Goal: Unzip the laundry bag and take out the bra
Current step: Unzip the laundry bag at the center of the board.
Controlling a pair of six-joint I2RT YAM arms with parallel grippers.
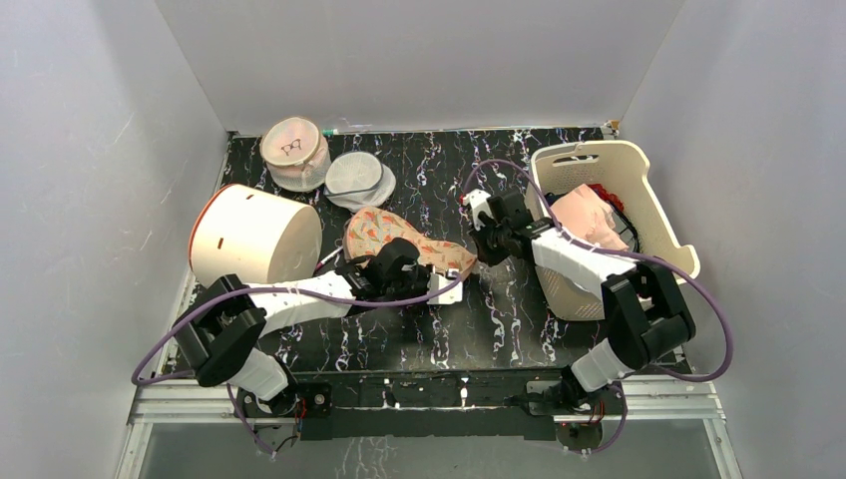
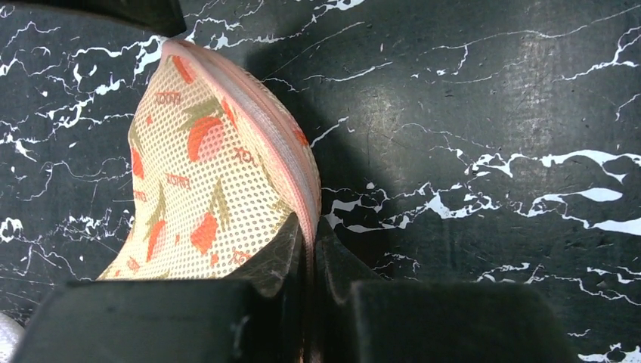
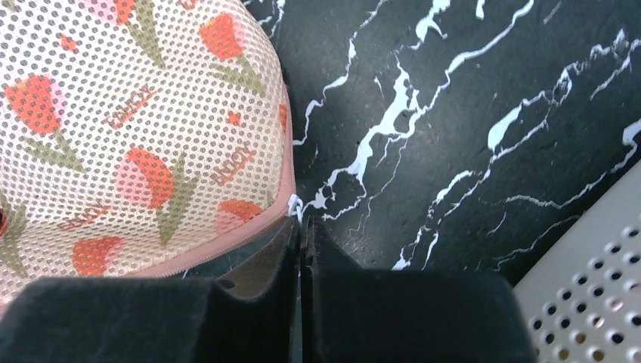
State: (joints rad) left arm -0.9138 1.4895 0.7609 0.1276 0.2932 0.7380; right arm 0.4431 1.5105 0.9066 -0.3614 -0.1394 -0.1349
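The laundry bag (image 1: 384, 235), peach mesh with red flower prints and a pink zip rim, lies mid-table and is zipped. My left gripper (image 1: 404, 264) is shut on its pink rim, seen close in the left wrist view (image 2: 311, 227) with the bag (image 2: 204, 181) running away to the upper left. My right gripper (image 1: 479, 251) is at the bag's right end. In the right wrist view it (image 3: 301, 223) is shut on the small white zipper pull (image 3: 295, 206) at the edge of the bag (image 3: 136, 128). The bra is hidden.
A white round bin (image 1: 254, 235) lies on its side left of the bag. A pink mesh pouch (image 1: 294, 152) and a white mesh pouch (image 1: 357, 178) sit at the back. A cream perforated basket (image 1: 638, 170) with clothes (image 1: 584, 215) stands right, close to the right arm.
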